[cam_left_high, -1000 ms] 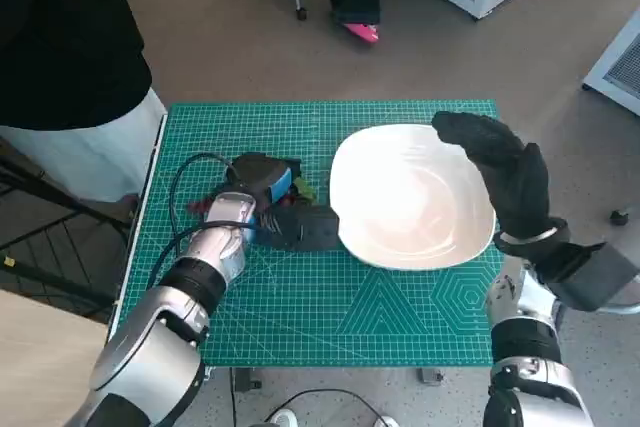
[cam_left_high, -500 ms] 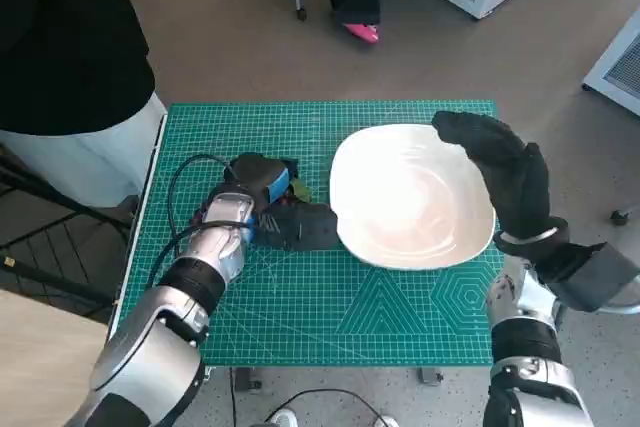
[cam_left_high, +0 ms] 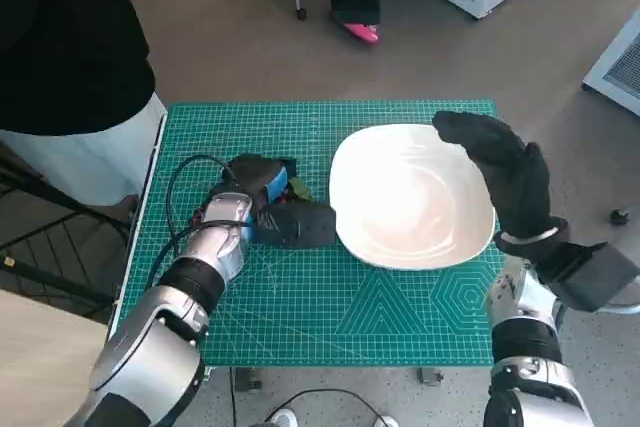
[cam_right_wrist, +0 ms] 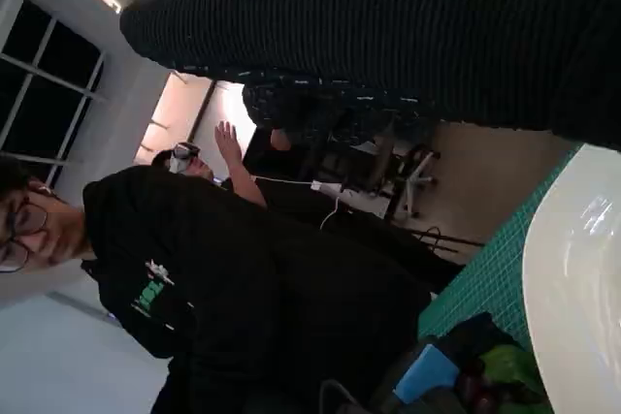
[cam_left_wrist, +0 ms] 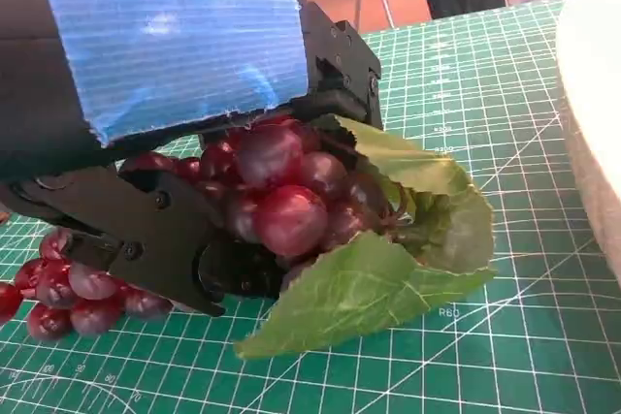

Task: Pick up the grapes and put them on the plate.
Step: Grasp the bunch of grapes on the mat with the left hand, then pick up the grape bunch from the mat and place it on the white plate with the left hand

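Gripping the grapes (cam_left_wrist: pixel 281 191) on the mat, the left hand (cam_left_high: pixel 268 209) next must lift them toward the plate (cam_left_high: pixel 410 197); right hand (cam_left_high: pixel 505 172) hovers empty, fingers spread

1. Bare green gridded cutting mat (cam_left_high: pixel 330 317) lies along the robot's side of the table, between the two forearms; nothing stands there.
2. Wide white shallow plate (cam_left_high: pixel 410 197) fills the mat's right half.
3. Black-gloved right hand (cam_left_high: pixel 505 179) hangs over the plate's right rim, blocking that side.
4. Plate's left rim sits just beside the blue-taped left hand (cam_left_high: pixel 272 209); narrow gap only.
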